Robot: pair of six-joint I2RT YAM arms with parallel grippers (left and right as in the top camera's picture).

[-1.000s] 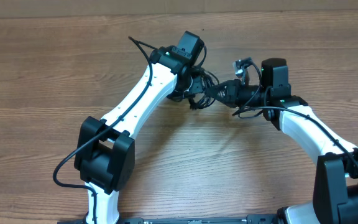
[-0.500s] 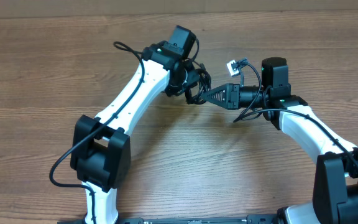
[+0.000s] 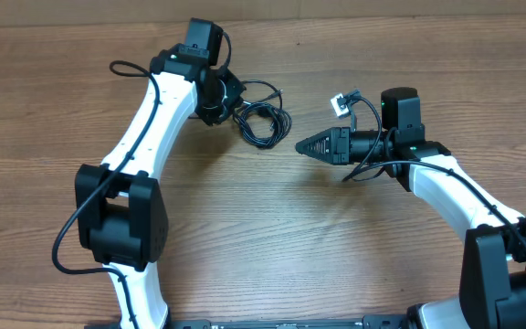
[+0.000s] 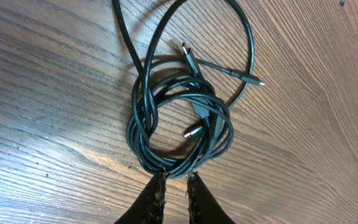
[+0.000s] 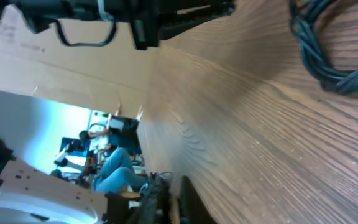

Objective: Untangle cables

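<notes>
The left tool [image 4: 174, 179] is empty above the near edge of the cables [image 4: 138, 134], a black coil lying flat on the bench [image 3: 263, 238] with three plug tips showing. The right tool [image 3: 301, 144] is together and empty, pointing at the coil from just beside it.

Wood-grain table [image 3: 272, 238], light brown. Cables [image 3: 256, 117] lie flat on it twd far side, left of centre: thin black cords, several loops coiled tog. in one loose ring, 1 wider loop arcing out past the ring. Small metallic plug tips [image 4: 258, 83]: one inside ring, one just outside.
</notes>
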